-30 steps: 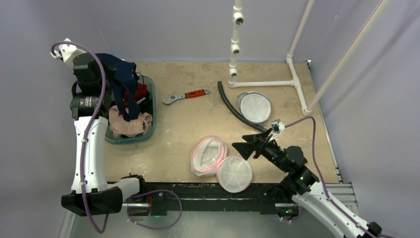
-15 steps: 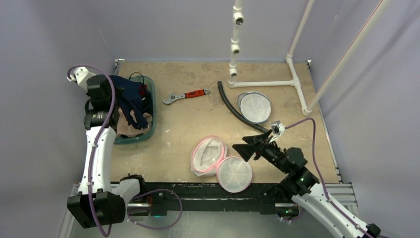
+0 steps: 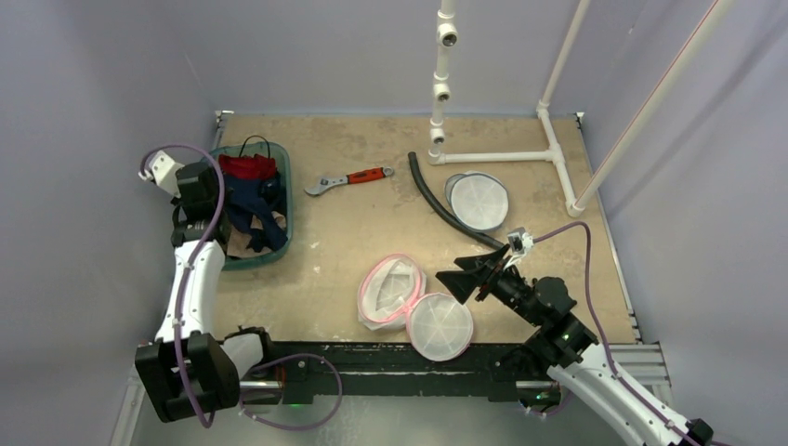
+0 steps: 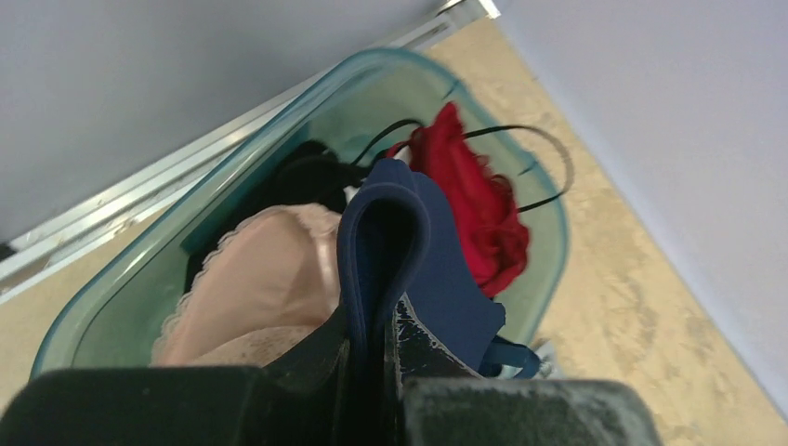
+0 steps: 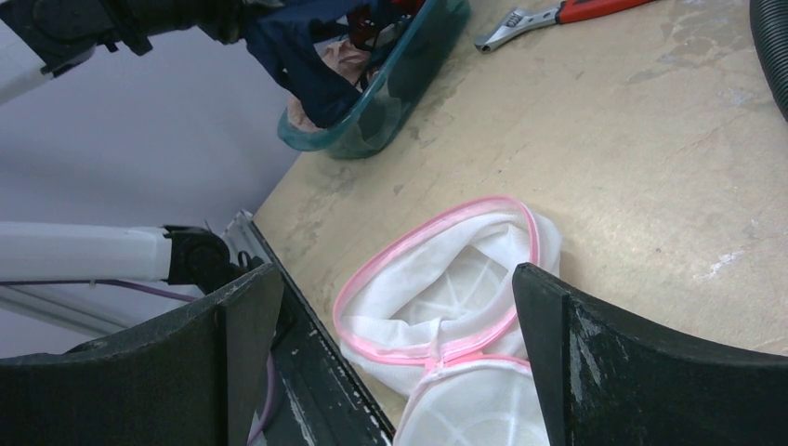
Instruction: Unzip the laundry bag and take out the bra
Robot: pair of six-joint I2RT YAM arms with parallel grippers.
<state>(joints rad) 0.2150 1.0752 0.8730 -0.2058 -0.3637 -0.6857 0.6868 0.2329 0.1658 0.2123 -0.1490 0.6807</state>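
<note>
Pinching navy bra (image 4: 390,242) btwn L fingers (image 4: 429,348) over teal bin (image 4: 121,288); R fingers (image 5: 232,325) spread wide, empty, nr laundry bag (image 5: 437,279).

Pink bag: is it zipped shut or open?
Open. The pink bag gapes wide along its zip edge, and the white mesh inside shows.

Soft, even light falls from above and leaves only faint, short shadows on the table (image 3: 353,232). The top view is evenly bright and fairly sharp. In the wrist views the left claw (image 4: 372,400) and right claw (image 5: 395,279) look dark and blurred at the bottom edge, while farther surfaces are in focus.
</note>
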